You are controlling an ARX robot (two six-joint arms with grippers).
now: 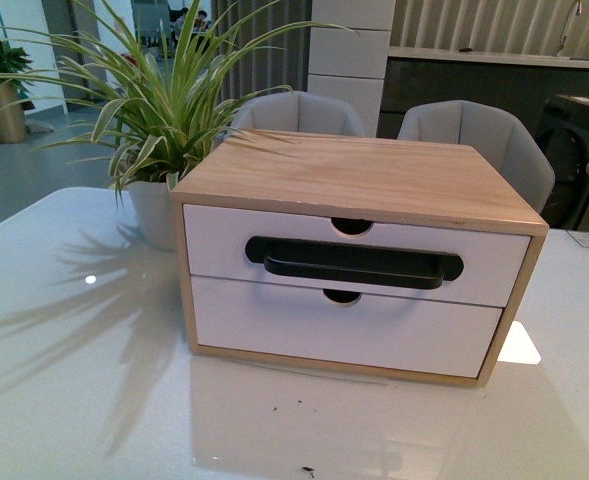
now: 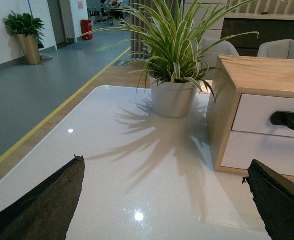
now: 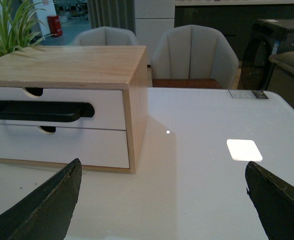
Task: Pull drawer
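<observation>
The task's drawer (image 1: 219, 248) is the upper of two in a light wooden, flat-topped box (image 1: 364, 175). It has a wide, smooth white front and sits pushed in, flush with the box's wooden frame. A long black bar handle (image 1: 354, 263) with rounded ends runs across the middle of the front, slightly low, and its underside hangs just over the seam with the drawer below. A half-round notch (image 1: 352, 225) is cut into the middle of the top edge, dark inside. The lower white-fronted drawer (image 1: 344, 330) has a similar notch and no handle, and it is also shut.

The box stands on a glossy white table (image 1: 74, 380). A striped-leaved green plant in a white pot (image 1: 152, 210) stands just beside the box's rear left corner. Two grey upholstered chairs (image 1: 479, 140) stand behind the box.

The left gripper (image 2: 164, 200) hangs above the table, off the box's left front corner. Its dark fingers (image 2: 47, 205) are spread wide with nothing between them. The right gripper (image 3: 161, 200) hangs off the box's right front corner, its fingers (image 3: 42, 205) likewise wide apart and holding nothing.
</observation>
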